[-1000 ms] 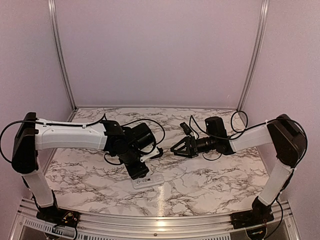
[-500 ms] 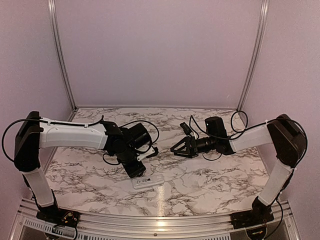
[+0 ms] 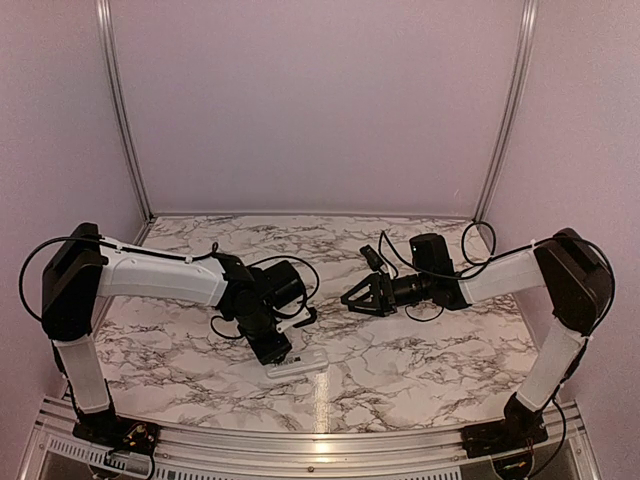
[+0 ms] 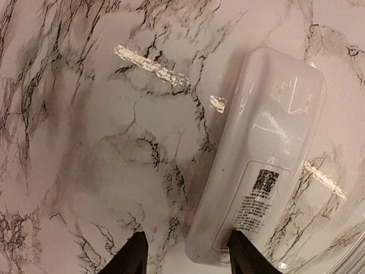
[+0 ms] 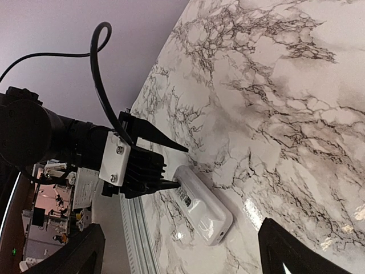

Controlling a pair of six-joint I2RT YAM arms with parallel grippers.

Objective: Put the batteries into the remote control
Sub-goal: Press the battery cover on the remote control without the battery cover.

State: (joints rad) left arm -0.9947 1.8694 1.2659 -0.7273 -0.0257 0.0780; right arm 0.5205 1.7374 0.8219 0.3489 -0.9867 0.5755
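White rectangular plastic remote control point(image 3: 297, 366) lies label side up on the marble tabletop point(image 3: 400, 360), toward its near edge. The left claw point(image 5: 179, 166) hangs low over one end of it, jaws partly apart and gripping nothing. The right claw point(image 3: 348, 297) hovers farther back, spread wide and empty.

White remote control point(image 3: 296, 365) lying back-up on a marble table point(image 3: 450, 350).
It is a slim, rounded bar of glossy white plastic, lying flat with a printed label facing up at one end. It sits slightly askew, close to the table's near edge, left of centre.
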